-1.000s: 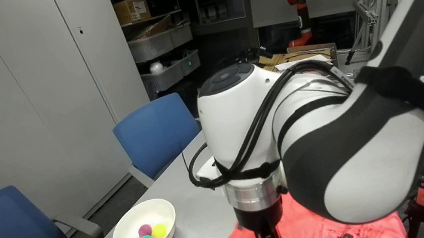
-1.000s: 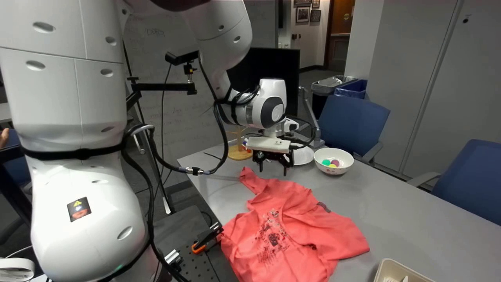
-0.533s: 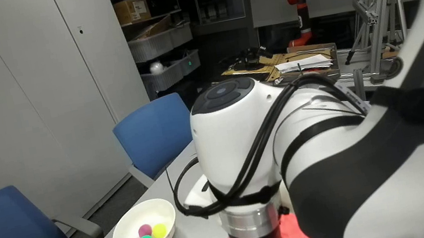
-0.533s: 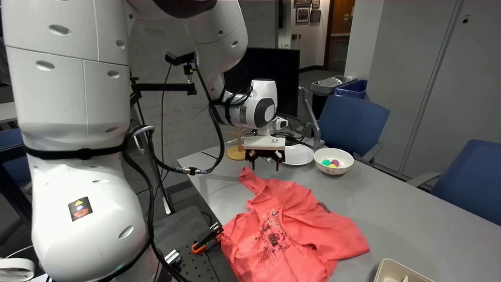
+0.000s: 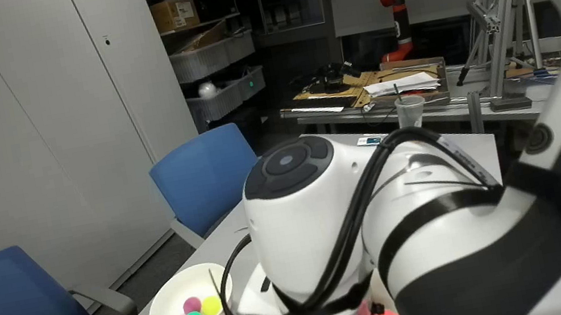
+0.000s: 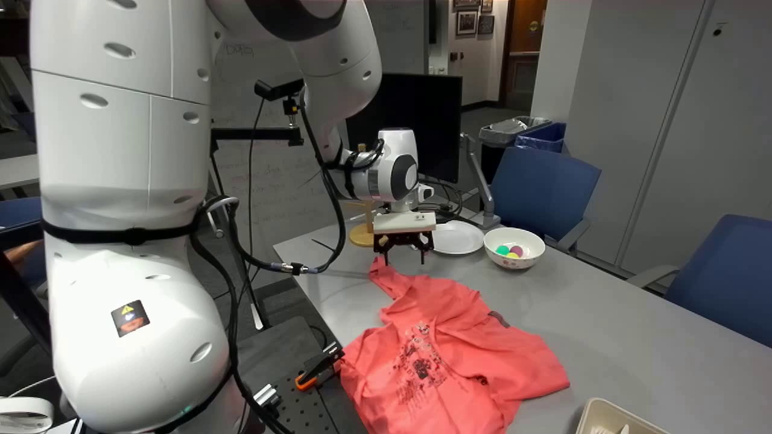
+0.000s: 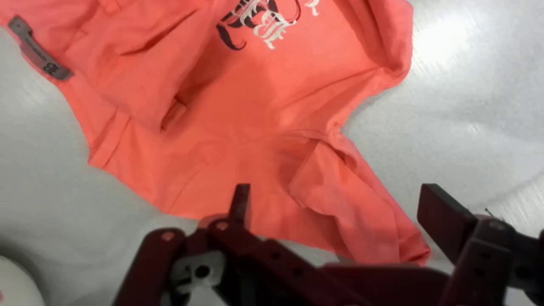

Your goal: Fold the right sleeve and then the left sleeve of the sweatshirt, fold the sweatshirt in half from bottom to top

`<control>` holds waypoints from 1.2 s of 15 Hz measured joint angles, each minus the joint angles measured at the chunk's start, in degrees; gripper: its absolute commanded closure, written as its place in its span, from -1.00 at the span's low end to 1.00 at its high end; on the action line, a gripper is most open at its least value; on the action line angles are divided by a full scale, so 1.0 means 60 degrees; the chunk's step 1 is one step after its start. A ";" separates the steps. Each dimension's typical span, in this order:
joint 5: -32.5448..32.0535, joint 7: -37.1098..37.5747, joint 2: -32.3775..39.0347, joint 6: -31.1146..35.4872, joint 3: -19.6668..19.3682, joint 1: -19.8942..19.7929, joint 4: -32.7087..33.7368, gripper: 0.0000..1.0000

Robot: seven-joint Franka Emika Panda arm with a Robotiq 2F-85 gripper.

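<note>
In an exterior view I see the gripper [image 6: 404,259] pointing down near the far, narrow end of the sweatshirt [image 6: 452,392], jaws parted wide and clasping nothing. The sweatshirt lies rumpled on the table [image 6: 651,337], print [image 6: 420,366] up, its near part cut off from sight. Past the gripper sits a plate [image 6: 461,238], and just beside that a bowl [image 6: 526,240] with green, purple and yellow balls [image 6: 503,249]. A clamp [image 6: 319,364] is right by the sweatshirt's edge; at the near side of the table a tray [image 6: 594,405] pokes into sight.

In an exterior view the arm [image 5: 306,257] looms large, with the gripper out of sight; only coral scraps of the sweatshirt peep out at its foot. Two blue chairs [image 5: 206,176] stand beside the table.

In the wrist view the fingers [image 7: 446,221] stand well apart, the narrow end showing between them, cloth below. Near the top, cloth is doubled over beside a grey tag [image 7: 40,51], and part of the print shows.
</note>
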 measured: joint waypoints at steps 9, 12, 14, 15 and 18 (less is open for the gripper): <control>-0.0648 -0.0190 0.1508 0.0066 0.0015 0.0520 0.1425 -1.00; -0.0646 -0.0361 0.1928 0.0102 0.0021 0.0519 0.1717 -1.00; -0.0645 -0.0440 0.2198 0.0225 0.0021 0.0511 0.1824 -1.00; -0.0642 -0.0457 0.2322 0.0298 0.0021 0.0504 0.1864 -0.91; -0.0622 -0.0462 0.2644 0.0474 0.0021 0.0475 0.1967 -0.38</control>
